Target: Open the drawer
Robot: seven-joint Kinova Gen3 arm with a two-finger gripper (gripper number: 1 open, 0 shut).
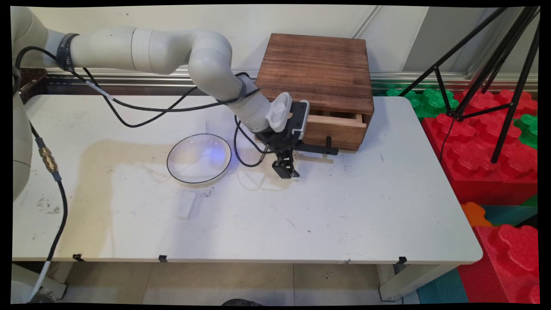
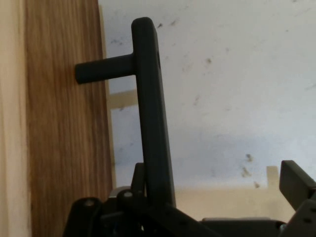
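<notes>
Your hand (image 1: 286,168) hangs just above the tabletop (image 1: 344,206), pointing down, right in front of the wooden drawer box (image 1: 316,73). Its fingers (image 2: 296,183) stand apart, holding nothing, and in the hand view the drawer's black bar handle (image 2: 153,128) runs up between them. The drawer (image 1: 333,129) sits slightly pulled out. To the hand's left you have a white plate (image 1: 199,158) with a dark rim, well apart from the box.

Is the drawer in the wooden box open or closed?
Partly open. The light wooden drawer sticks out a little from the dark brown wooden box, and a dark gap shows above its front.
</notes>
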